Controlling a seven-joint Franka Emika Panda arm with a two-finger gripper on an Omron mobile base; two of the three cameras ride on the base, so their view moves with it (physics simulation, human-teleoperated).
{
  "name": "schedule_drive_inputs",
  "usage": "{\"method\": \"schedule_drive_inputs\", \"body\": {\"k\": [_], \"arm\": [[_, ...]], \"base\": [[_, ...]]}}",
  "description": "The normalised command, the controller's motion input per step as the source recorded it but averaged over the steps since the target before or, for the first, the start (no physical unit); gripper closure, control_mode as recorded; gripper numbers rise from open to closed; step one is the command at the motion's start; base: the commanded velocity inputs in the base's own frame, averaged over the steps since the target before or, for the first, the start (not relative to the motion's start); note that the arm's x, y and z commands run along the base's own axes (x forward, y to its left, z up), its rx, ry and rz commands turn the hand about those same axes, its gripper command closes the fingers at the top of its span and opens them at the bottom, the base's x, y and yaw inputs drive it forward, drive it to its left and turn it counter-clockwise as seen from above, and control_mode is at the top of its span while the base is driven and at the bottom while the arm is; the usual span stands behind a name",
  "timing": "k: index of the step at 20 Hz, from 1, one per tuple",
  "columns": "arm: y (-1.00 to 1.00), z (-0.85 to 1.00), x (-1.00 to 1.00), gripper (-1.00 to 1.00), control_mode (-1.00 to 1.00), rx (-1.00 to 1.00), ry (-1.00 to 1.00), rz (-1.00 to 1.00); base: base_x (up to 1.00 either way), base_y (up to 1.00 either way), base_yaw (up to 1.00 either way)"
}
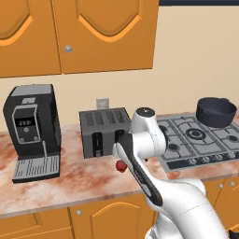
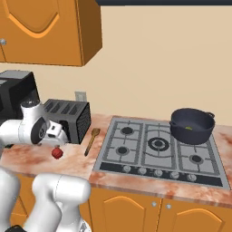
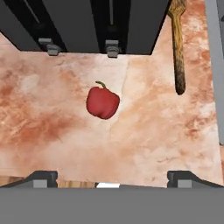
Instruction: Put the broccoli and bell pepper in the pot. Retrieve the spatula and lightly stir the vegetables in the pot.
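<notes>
Pepper-grasp advice: left base view shows the bell pepper [image 1: 121, 166] on the counter [image 1: 88, 179] before the toaster [image 1: 103, 131]. Right base view shows the pot [image 2: 192, 125] far right. Hand view: gripper [image 3: 112, 178] open above; descend centred, straddling it.

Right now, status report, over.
Gripper open above bell pepper, empty. Spatula beside toaster. Nothing blocking.

The bell pepper [image 3: 103, 103] lies on the counter [image 3: 52, 127] before the toaster [image 3: 83, 24], spatula [image 3: 177, 52] beside.
</notes>
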Motion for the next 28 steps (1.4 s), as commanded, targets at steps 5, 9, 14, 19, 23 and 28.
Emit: {"method": "schedule_drive_inputs", "body": {"k": [5, 9, 14, 19, 23, 28], "arm": [[0.02, -0.57, 0.75, -1.0, -1.0, 0.0, 0.04, -0.15], [0.15, -0.17, 0.37, -1.0, -1.0, 0.0, 0.11, -0.03], [0.07, -0.08, 0.43, -1.0, -1.0, 0.0, 0.19, 0.0], [0.16, -0.16, 0.03, -1.0, -1.0, 0.0, 0.2, 0.0], [0.14, -0.1, -0.34, -1.0, -1.0, 0.0, 0.05, 0.0], [0.0, -0.19, -0.03, -1.0, -1.0, 0.0, 0.0, -0.01]], "base": [[0.0, 0.0, 0.0], [0.0, 0.0, 0.0], [0.0, 0.0, 0.0], [0.0, 0.0, 0.0], [0.0, 0.0, 0.0], [0.0, 0.0, 0.0]]}}
